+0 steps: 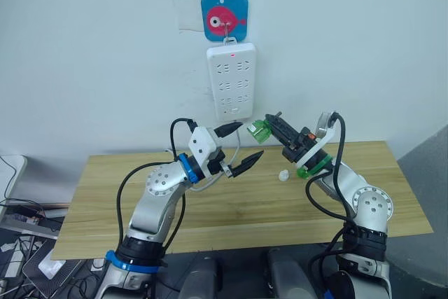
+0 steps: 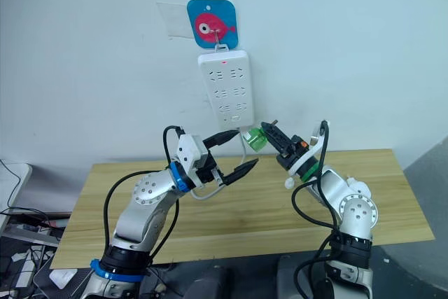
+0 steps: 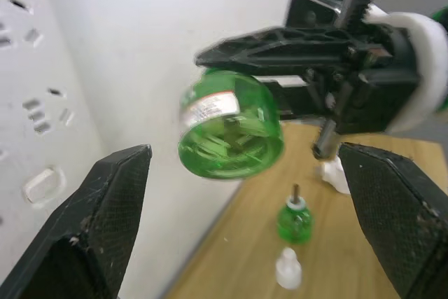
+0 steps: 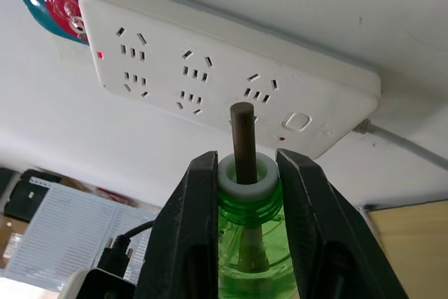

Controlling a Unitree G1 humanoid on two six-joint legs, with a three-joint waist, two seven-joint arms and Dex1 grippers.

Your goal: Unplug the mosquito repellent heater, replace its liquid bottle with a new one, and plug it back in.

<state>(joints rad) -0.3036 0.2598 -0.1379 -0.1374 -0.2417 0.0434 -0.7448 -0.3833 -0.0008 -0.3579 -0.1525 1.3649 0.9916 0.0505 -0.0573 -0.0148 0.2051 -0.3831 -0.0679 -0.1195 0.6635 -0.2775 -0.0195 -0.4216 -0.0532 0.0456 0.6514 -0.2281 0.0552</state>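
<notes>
Centre frame, the right gripper is clamped on a green bottle just below the power strip. The left gripper gapes, jaws wide apart, beside it. Another bottle stands on the table.

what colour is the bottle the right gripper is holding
Clear green bottle, white collar, dark wick, in the right gripper; right wrist view shows it best.

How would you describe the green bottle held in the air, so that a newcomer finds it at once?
Start at the white power strip hanging on the wall above the wooden table. Just below its lower right corner, the right hand is shut on a green bottle with a dark wick. Unlike the other green bottle standing on the table, this one hangs in the air.
</notes>
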